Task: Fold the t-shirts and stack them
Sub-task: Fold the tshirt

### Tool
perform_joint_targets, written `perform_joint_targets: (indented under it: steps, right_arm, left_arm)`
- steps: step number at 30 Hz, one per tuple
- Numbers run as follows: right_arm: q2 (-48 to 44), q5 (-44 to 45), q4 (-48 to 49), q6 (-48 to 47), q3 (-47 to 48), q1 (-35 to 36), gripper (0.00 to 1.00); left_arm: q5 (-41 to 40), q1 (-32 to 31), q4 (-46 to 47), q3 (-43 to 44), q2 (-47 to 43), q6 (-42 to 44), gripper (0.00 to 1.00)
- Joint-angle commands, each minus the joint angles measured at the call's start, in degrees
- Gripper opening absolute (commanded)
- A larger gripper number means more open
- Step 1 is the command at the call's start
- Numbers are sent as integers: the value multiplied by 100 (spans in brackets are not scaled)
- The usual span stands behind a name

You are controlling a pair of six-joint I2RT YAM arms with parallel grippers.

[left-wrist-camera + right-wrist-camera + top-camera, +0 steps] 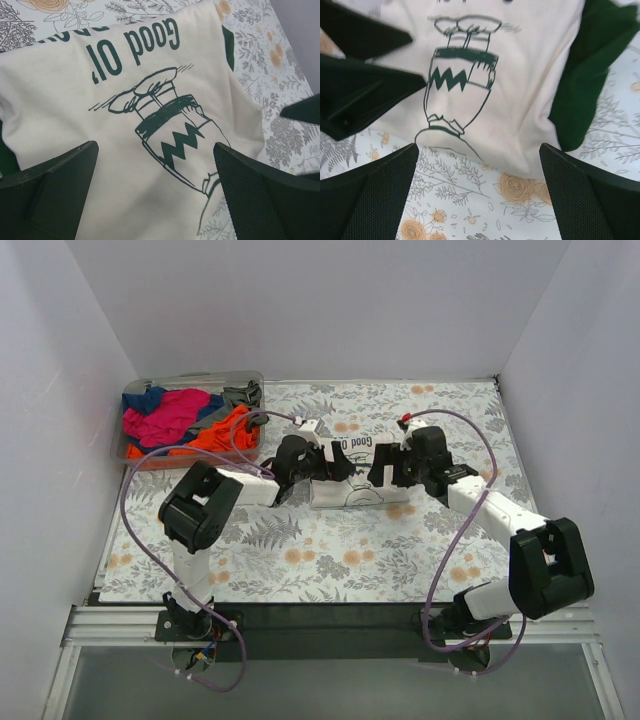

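- Top view: cream tee (355, 495) is partly covered by the left gripper (315, 465) and right gripper (388, 468). "Good O" peeks out at 12 o'clock.
- Left wrist: second lettering line (75, 37) at 11 o'clock is just scraps, unreadable.
- Right wrist: green sleeve (585, 75) at 2 o'clock is smeary.
- Top view, 10 o'clock: tees (185, 420) in the bin (135, 455) are one tangle, can't count them.

Plain white walls (300, 300) box the table in on the left, far and right sides, evenly lit. A fern-and-orange-flower cloth (330, 560) covers the top, with a black strip (330, 615) and aluminium rail (110, 625) along the near edge.
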Motion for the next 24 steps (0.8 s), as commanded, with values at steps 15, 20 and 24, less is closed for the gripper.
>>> perform_joint_targets:
  steps: [15,20,24]
  right_arm:
    - [1051,-1507,321,-539,685,-1687,98]
    - [1377,-2053,627,-574,633,-2047,98]
    - [1737,-2606,770,-513,650,-2249,98]
  left_arm:
    - [-809,14,-557,-1139,-1663,151,92]
    - [-950,14,-548,-1166,-1435,133,92]
    - [-1073,14,-627,-1104,-1259,151,93]
